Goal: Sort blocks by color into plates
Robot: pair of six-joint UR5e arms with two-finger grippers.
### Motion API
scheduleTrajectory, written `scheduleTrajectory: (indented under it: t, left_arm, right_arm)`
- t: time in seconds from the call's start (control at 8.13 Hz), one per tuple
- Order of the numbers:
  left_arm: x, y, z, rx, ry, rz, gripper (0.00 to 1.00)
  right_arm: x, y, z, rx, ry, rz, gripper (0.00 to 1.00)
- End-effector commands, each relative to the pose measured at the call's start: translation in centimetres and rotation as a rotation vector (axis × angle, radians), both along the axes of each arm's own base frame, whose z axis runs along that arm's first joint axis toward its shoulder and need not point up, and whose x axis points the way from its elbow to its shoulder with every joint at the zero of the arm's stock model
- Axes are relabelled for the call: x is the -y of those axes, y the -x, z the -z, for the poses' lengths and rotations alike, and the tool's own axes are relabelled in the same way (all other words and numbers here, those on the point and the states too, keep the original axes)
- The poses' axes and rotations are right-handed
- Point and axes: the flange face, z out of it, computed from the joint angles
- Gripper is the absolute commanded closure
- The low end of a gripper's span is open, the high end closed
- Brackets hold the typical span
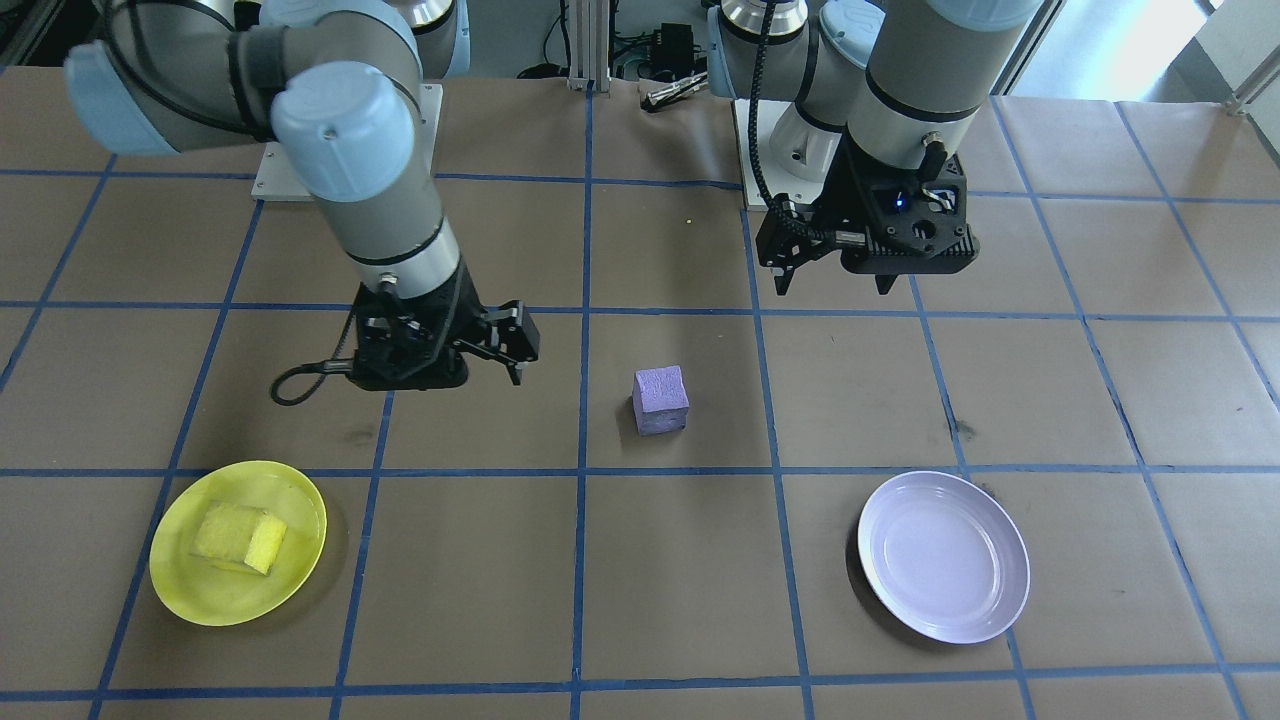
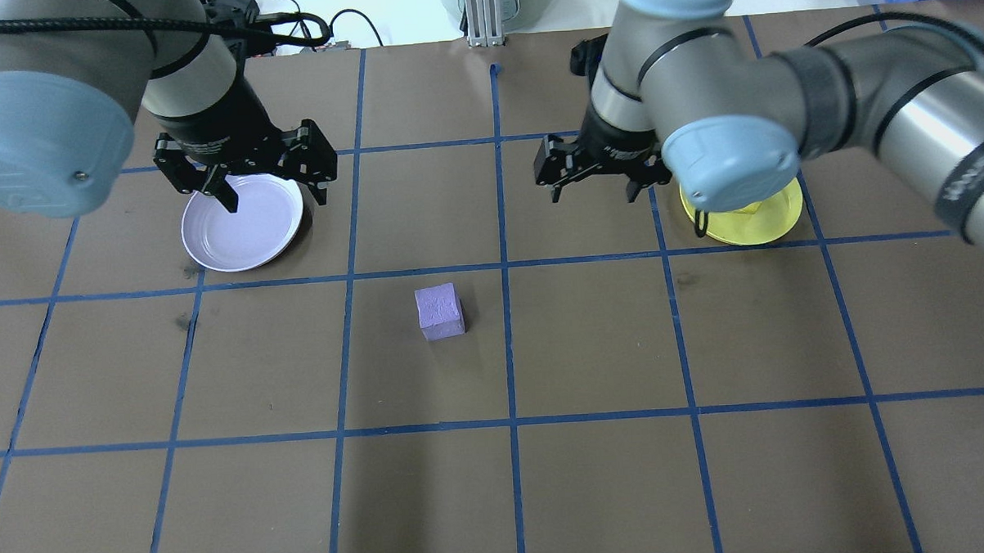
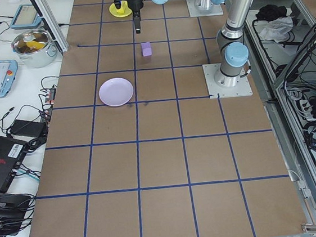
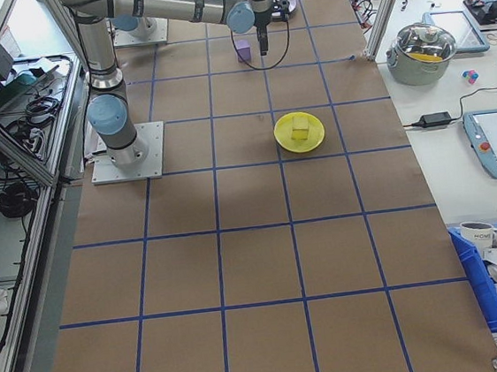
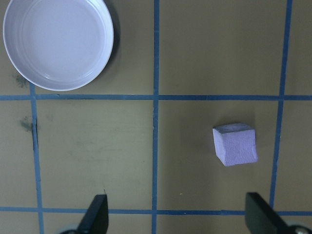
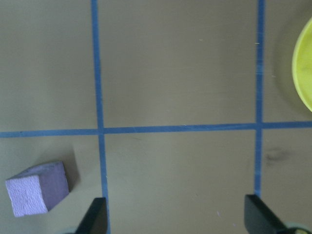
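No writing can be read on the task's things; only part of a word in pale letters shows on the right arm's grey sleeve in the overhead view, too cut off to read.

Going left to right in the overhead view: the left gripper (image 2: 272,198), black with two fingers, hangs above the table over the pale lavender-white round plastic plate (image 2: 242,224), jaws spread wide with nothing between them. That plate is shallow, with a glossy rim, and holds nothing. It lies toward the far left part of the table (image 2: 597,486), a flat top covered in matte brown paper and ruled into squares by blue tape lines.

Near the middle sits the small purple foam-like cube (image 2: 439,312), rough and matte, alone inside a grid square, just left of the centre tape line, well apart from both plates and with bare paper on all sides.

The right gripper (image 2: 591,193), also black, hovers right of the centre line, jaws open and holding nothing. Beside it, toward the far right, lies the bright yellow round plastic plate (image 2: 772,222), partly hidden by the arm; the front-facing view shows the yellow foam-like cube (image 1: 240,537) resting tilted inside it.

The whole near half of the table is bare paper.
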Motion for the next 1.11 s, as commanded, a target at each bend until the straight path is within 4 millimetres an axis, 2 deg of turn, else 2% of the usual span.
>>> scheduleTrajectory:
  t: [0.0, 0.12, 0.25, 0.61, 0.86, 0.98]
  left_arm:
    - [-0.1, 7.0, 2.7, 0.007, -0.009, -0.061, 0.0]
    - [-0.6, 8.0, 3.6, 0.003, -0.024, -0.097, 0.0]
    - [-0.2, 8.2, 4.6, 0.003, -0.043, -0.186, 0.0]
    - [2.0, 10.6, 11.9, -0.005, -0.186, -0.289, 0.0]
    - [0.6, 13.6, 15.0, 0.028, -0.238, -0.212, 0.0]
    - [0.5, 13.5, 16.9, 0.046, -0.27, -0.211, 0.0]
  right_arm:
    - [-0.6, 6.6, -9.9, -0.104, -0.149, 0.091, 0.0]
    - [-2.0, 6.2, -13.3, -0.097, -0.167, 0.093, 0.0]
    - [-3.3, 5.9, -14.7, -0.093, -0.145, 0.076, 0.0]
    - [-3.2, 5.5, -14.6, -0.085, -0.136, 0.07, 0.0]
    - [-3.6, 5.6, -14.8, -0.087, -0.138, 0.067, 0.0]
    - [-3.6, 5.6, -14.7, -0.087, -0.14, 0.067, 0.0]
